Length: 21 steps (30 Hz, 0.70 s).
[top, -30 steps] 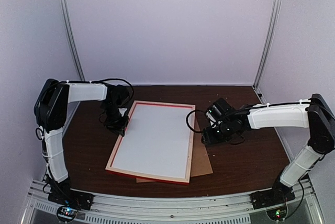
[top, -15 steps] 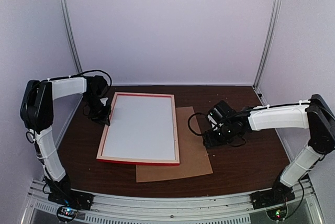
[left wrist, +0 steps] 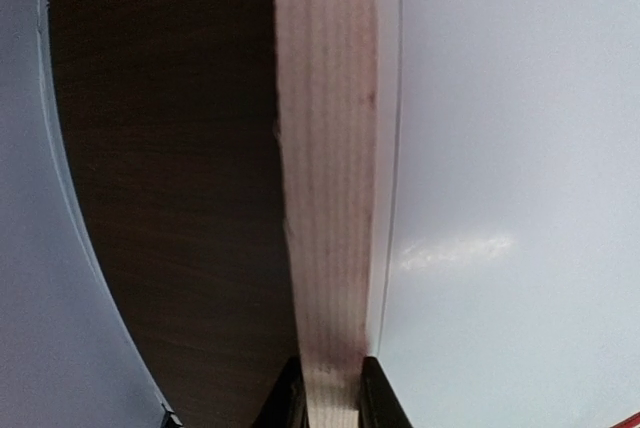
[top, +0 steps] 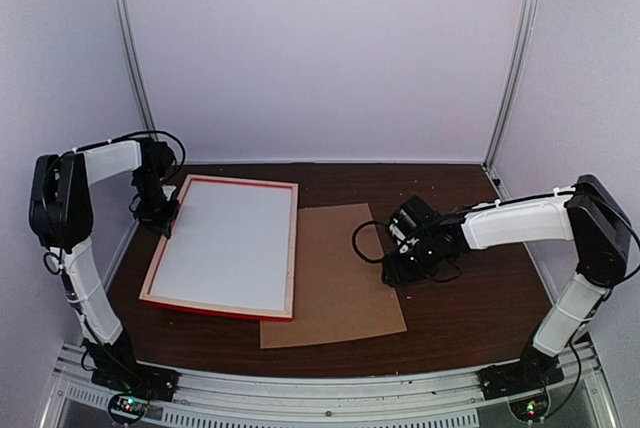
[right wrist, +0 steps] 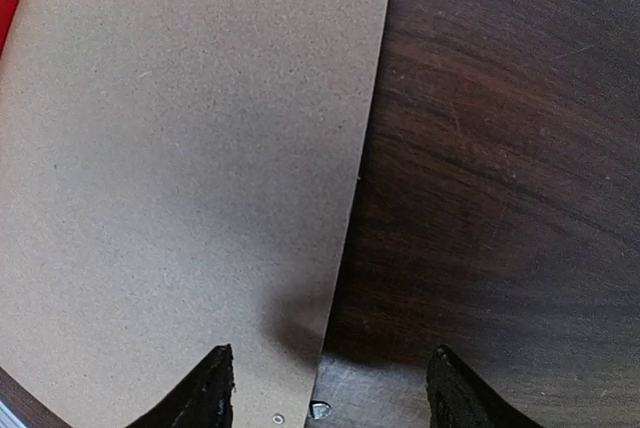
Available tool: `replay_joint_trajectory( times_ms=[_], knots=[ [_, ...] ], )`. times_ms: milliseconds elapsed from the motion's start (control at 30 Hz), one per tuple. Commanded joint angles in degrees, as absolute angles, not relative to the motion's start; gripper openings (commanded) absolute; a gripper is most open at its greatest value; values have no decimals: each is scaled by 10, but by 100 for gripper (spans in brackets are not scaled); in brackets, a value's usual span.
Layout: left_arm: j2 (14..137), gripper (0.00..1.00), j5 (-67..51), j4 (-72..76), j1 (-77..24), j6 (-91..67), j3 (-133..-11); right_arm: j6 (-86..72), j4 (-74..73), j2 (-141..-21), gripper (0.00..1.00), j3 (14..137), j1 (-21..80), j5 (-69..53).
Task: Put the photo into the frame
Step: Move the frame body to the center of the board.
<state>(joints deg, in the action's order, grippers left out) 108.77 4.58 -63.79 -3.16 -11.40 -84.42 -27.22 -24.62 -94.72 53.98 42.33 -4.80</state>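
The frame (top: 292,253) lies back side up on the left of the table, pale wood rails with red outer edges. A white surface (top: 225,243) fills its opening. The photo's printed side is out of view, and I cannot tell whether this white surface is its back. My left gripper (top: 163,216) is shut on the frame's left rail (left wrist: 325,148), one finger on each side (left wrist: 330,388). My right gripper (top: 393,270) stands open low over the right edge of the plain brown backing board (top: 335,268), nothing between its fingers (right wrist: 325,388).
The brown backing board (right wrist: 180,148) lies flat on the dark wood table (right wrist: 500,148), its left part under the frame's right rail. A small metal tab (right wrist: 320,410) sits at the board's edge. Pale enclosure walls and a metal post (top: 130,68) stand close to the left arm.
My left gripper has pulled the frame leftward and turned it, sliding it off most of the backing board. The right gripper has barely moved.
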Motion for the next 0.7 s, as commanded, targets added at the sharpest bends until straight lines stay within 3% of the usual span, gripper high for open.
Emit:
replay_joint_trajectory(
  times_ms=[0,300,667],
  knots=[
    [1093,8,112,-671,-5,-60,-874,-260,-248,-974,66,582,420,-52],
    [1158,8,119,-670,52,-25,-912,-249,-246,-988,66,641,444,-69],
    [1217,8,97,-670,80,-27,-995,-249,-283,-1084,70,778,604,3]
  ],
)
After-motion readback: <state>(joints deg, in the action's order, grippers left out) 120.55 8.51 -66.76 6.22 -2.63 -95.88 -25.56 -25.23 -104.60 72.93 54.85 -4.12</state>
